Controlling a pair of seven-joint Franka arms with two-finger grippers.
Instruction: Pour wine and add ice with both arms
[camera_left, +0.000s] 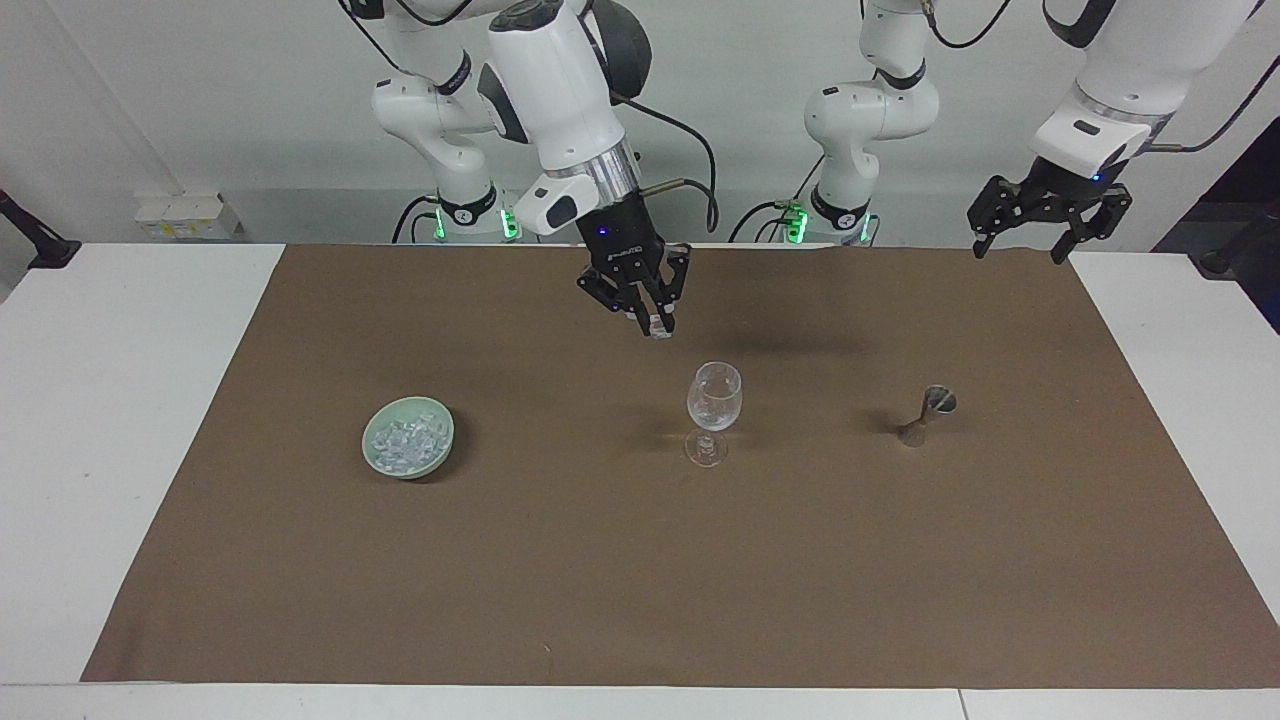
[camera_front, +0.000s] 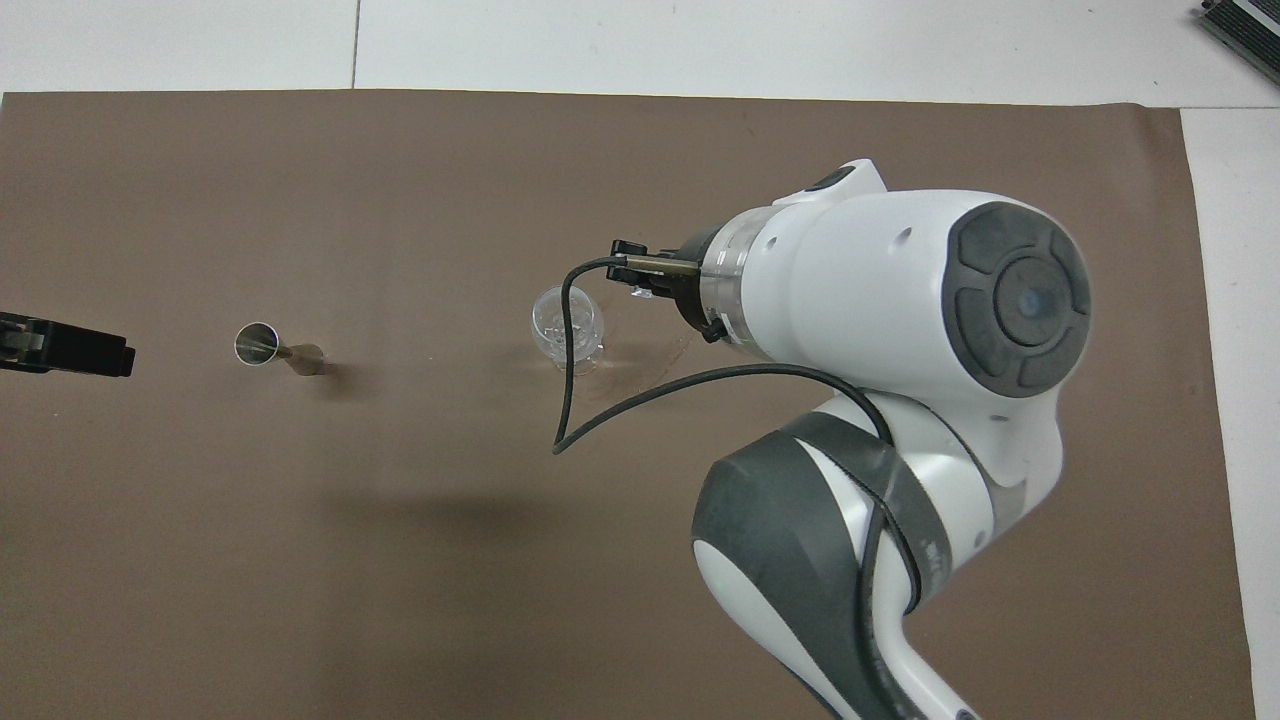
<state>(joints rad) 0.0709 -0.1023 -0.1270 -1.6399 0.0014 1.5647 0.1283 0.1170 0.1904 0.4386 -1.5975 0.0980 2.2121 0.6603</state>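
A clear stemmed wine glass (camera_left: 714, 408) (camera_front: 567, 325) stands mid-mat with small glinting bits in its bowl. My right gripper (camera_left: 652, 322) hangs above the mat just beside the glass, toward the right arm's end, shut on a small whitish piece of ice (camera_left: 656, 329). In the overhead view its black fingers show past the wrist. More ice (camera_left: 405, 438) is heaped in a pale green bowl (camera_left: 376, 460). My left gripper (camera_left: 1035, 240) (camera_front: 100, 352) waits raised and open over the mat near the jigger. No wine container is in view.
A small metal jigger (camera_left: 928, 412) (camera_front: 262, 345) stands on the brown mat (camera_left: 640, 580) toward the left arm's end. In the overhead view the right arm (camera_front: 900, 320) covers the bowl, and its black cable (camera_front: 565, 400) loops in front of the glass.
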